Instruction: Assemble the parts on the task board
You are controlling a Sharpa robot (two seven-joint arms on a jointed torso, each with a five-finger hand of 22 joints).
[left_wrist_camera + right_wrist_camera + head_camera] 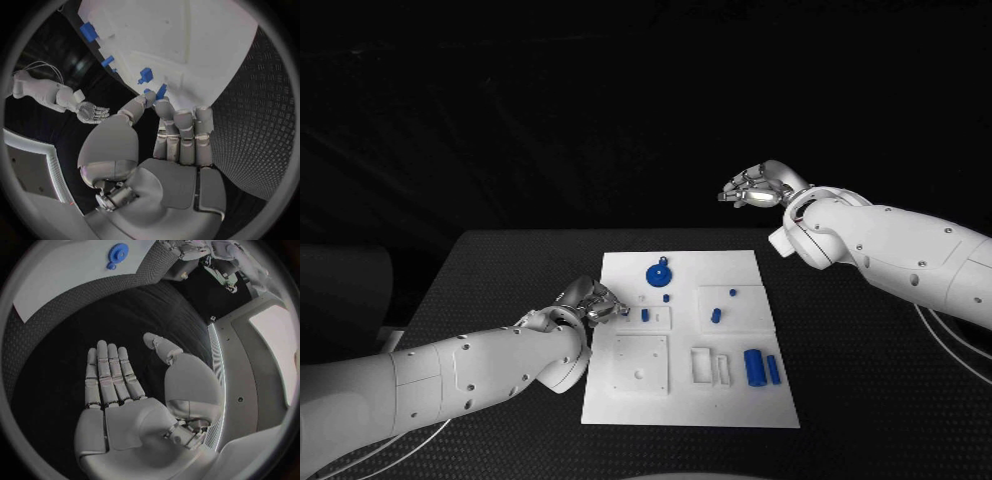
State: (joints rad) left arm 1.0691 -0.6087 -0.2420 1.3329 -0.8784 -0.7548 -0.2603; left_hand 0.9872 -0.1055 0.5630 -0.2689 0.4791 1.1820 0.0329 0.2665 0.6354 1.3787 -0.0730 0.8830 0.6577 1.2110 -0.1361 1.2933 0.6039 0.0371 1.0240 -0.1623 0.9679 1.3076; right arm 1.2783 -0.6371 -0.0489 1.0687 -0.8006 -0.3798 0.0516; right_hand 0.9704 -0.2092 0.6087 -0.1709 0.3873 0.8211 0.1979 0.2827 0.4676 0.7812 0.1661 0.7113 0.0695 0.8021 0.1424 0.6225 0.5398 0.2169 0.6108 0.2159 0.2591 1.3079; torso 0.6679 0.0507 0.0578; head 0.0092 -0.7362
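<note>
Left hand [589, 305] sat at the task board's [733, 262] 9 o'clock edge, fingers [178, 122] curled in a pinch at a small blue part [161, 91]. In the left wrist view thumb and forefinger tips flanked that part, holding it between them. Judged step: setting this small part into the small white plate's left slot. To do it well, the thumb and forefinger should keep their grip on the part's sides, keep the other fingers off the neighbouring blue pieces, and line it up with its slot before pressing it in and letting go, since a skewed pinch would likely tip or flick so small a piece.

Right hand [759, 188] hung well off the board at its 1 o'clock, above the desk's [516, 260] far edge, fingers straight, thumb apart, holding nothing and touching nothing, palm [134, 422] flat in the right wrist view.

On the board: blue gear-like part [659, 271] at 12 o'clock, a small blue peg [715, 314] near centre, two blue cylinders [762, 367] at 4 o'clock beside a white holder [708, 365], a square white recessed plate [638, 365] at 7 o'clock. Most parts looked loose, so assembly seemed at an early stage.
</note>
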